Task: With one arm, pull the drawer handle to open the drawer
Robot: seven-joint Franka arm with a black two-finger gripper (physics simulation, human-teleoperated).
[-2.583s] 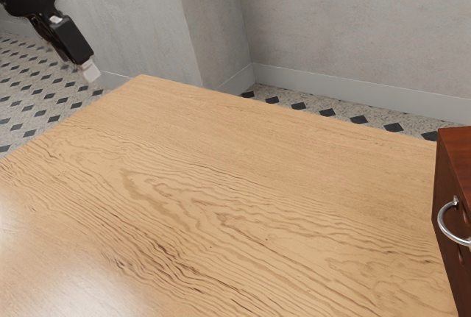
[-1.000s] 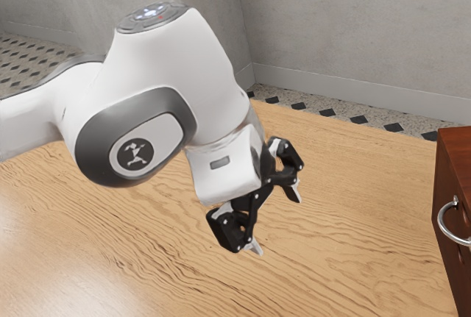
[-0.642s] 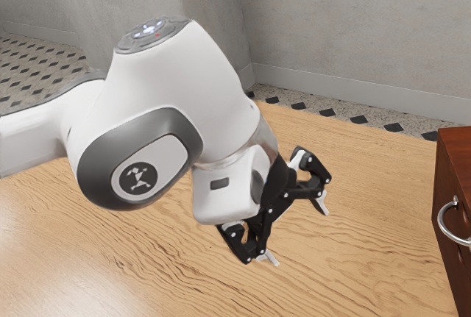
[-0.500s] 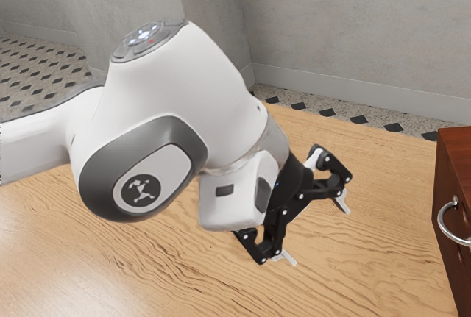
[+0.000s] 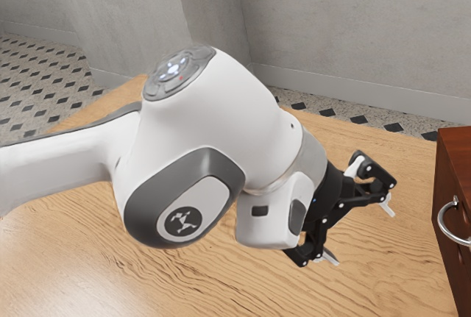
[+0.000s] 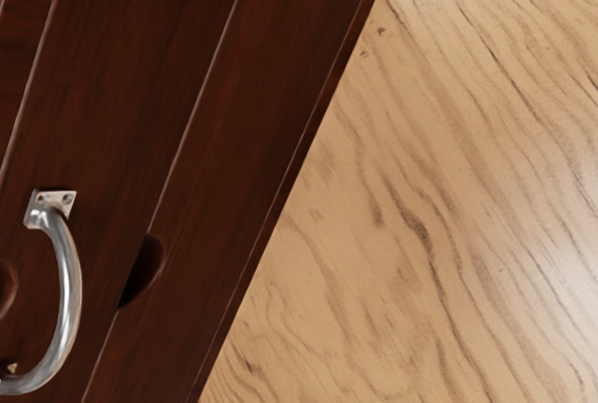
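A dark red-brown wooden cabinet (image 5: 452, 184) stands on the table at the exterior view's right edge. A curved silver drawer handle (image 5: 450, 223) sits on the face toward the arm. My black gripper (image 5: 358, 232) hovers above the table, a short way to the left of the handle and apart from it. It is open with nothing between its white-tipped fingers (image 5: 387, 207). The wrist view looks at the cabinet front (image 6: 187, 132) and the silver handle (image 6: 58, 295) ahead of my hand.
The light wooden table (image 5: 110, 258) spreads under the arm, seen also as the table top (image 6: 467, 235) beside the cabinet. My large white arm (image 5: 213, 177) covers the middle of the table. Grey walls and a tiled floor (image 5: 44, 82) lie behind.
My arm has swung in from the upper left and carried the gripper across the table toward the exterior view's right, closer to the cabinet handle. The fingers have stayed apart.
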